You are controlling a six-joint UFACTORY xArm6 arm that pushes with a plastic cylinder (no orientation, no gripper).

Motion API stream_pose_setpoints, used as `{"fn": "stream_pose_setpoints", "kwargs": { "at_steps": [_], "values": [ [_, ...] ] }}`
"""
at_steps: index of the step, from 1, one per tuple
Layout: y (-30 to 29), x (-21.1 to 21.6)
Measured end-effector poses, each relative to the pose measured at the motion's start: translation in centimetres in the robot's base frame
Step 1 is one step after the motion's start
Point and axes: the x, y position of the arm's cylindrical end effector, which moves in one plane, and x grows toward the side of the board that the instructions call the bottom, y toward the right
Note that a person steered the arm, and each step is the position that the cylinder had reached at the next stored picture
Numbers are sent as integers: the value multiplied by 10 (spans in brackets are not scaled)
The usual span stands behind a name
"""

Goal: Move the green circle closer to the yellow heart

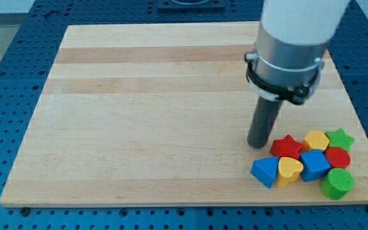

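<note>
The green circle (337, 183) lies at the view's bottom right of a tight cluster of blocks near the board's bottom right corner. The yellow heart (290, 170) lies to its left, with a blue cube-like block (314, 165) between them. My tip (257, 144) rests on the board just left of the red star (287, 147), above and left of the yellow heart, not touching the green circle.
The cluster also holds a blue triangle (265, 171), a yellow hexagon (315, 140), a green star (340, 138) and a red block (338, 157). The wooden board (139, 115) ends close below and right of the cluster. The arm's white body hangs over the top right.
</note>
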Motion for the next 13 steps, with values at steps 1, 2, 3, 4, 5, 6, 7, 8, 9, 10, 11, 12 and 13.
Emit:
{"fn": "stream_pose_setpoints", "kwargs": {
  "at_steps": [1, 2, 3, 4, 5, 6, 7, 8, 9, 10, 11, 12, 13],
  "values": [
    [18, -41],
    [92, -55],
    [181, -55],
    [238, -54],
    [238, -54],
    [238, -24],
    [219, 53],
    [231, 92],
    [220, 103],
    [192, 104],
    [168, 104],
    [150, 104],
    [134, 105]
  ]
}}
